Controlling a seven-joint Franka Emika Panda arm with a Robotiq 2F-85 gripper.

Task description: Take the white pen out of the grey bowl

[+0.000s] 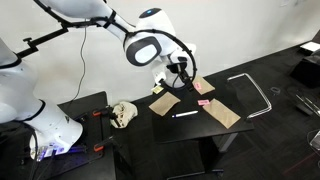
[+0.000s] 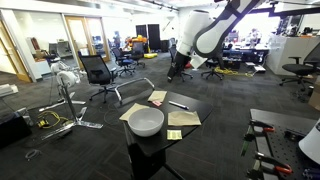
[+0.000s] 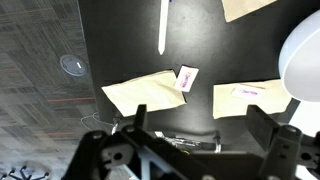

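1. On the black table (image 3: 120,40), the grey bowl (image 2: 147,122) is seen standing upright near one end, and nothing can be made out inside it.
2. In the wrist view only a pale curved part of the bowl (image 3: 302,60) is shown at the right edge, so its inside cannot be judged from there.
3. The white pen (image 2: 178,104) is found outside the bowl, lying flat on the bare tabletop, apart from the bowl's rim.
4. In the wrist view the pen (image 3: 162,28) is seen as a slim white stick near the top, with its dark tip cut off by the frame edge.
5. Brown paper sheets (image 2: 184,118) are spread around the bowl and pen. One of them (image 3: 145,93) is touched at its corner by a small card (image 3: 187,78) with pink on it.
6. The gripper (image 3: 200,118) is held above the table with its jaws spread wide, and nothing is held between the fingers (image 3: 137,120).
7. In an exterior view the gripper (image 1: 180,72) is shown well above the papers, touching neither pen nor bowl.
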